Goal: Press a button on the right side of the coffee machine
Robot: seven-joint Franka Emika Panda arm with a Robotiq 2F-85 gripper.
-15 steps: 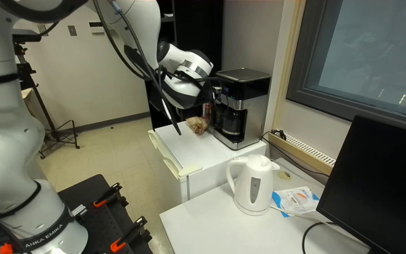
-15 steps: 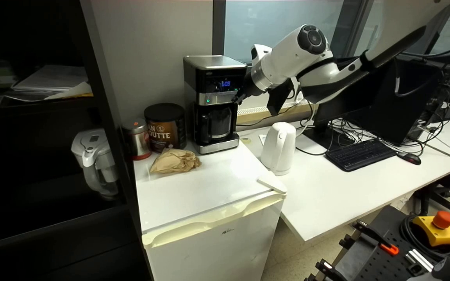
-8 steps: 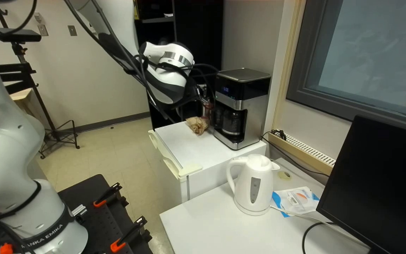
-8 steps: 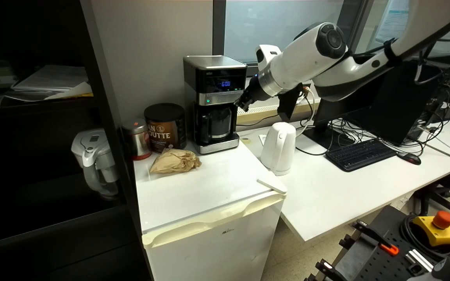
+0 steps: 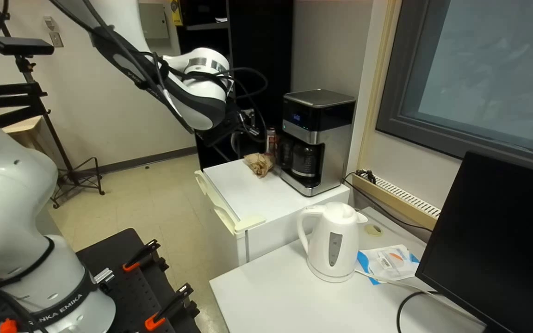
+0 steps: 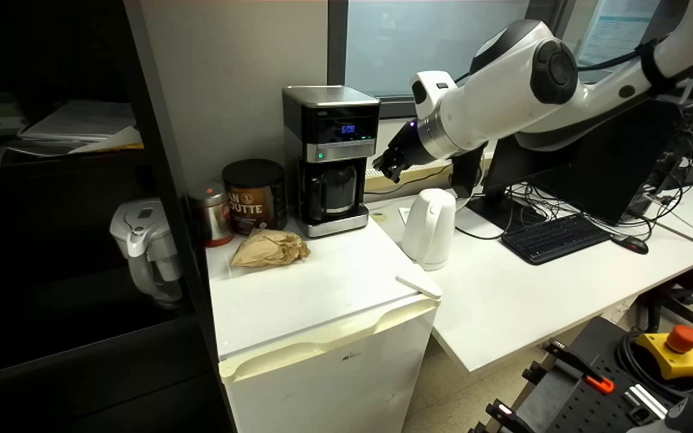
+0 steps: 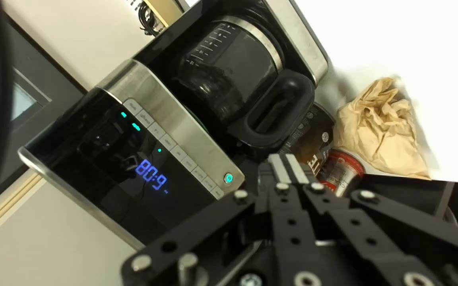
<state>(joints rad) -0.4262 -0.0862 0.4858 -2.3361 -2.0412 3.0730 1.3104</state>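
Note:
The coffee machine, black and silver with a steel top, stands on the small white fridge in both exterior views (image 5: 336, 143) (image 6: 331, 95). In the wrist view its silver band (image 7: 189, 127) carries a row of buttons (image 7: 178, 152) and a round button lit green (image 7: 228, 178). The blue clock display (image 7: 150, 174) and small green lights are lit. The dark glass carafe (image 7: 229, 67) sits inside. My gripper (image 7: 286, 167) is shut, with nothing between its fingertips. In both exterior views the gripper (image 5: 252, 131) (image 6: 386, 169) hangs in the air in front of the machine, apart from it.
A crumpled paper bag (image 6: 269, 248), a coffee can (image 6: 255, 195) and a metal canister (image 6: 211, 213) stand beside the machine on the fridge (image 6: 328, 385). The white kettle (image 5: 338, 249) and a monitor (image 5: 498, 240) are on the desk. A black shelf (image 6: 160, 150) stands alongside.
My arm has drawn back from the coffee machine's front, toward the robot base. The gripper was close to the right end of the panel and is now well apart. The machine has not moved.

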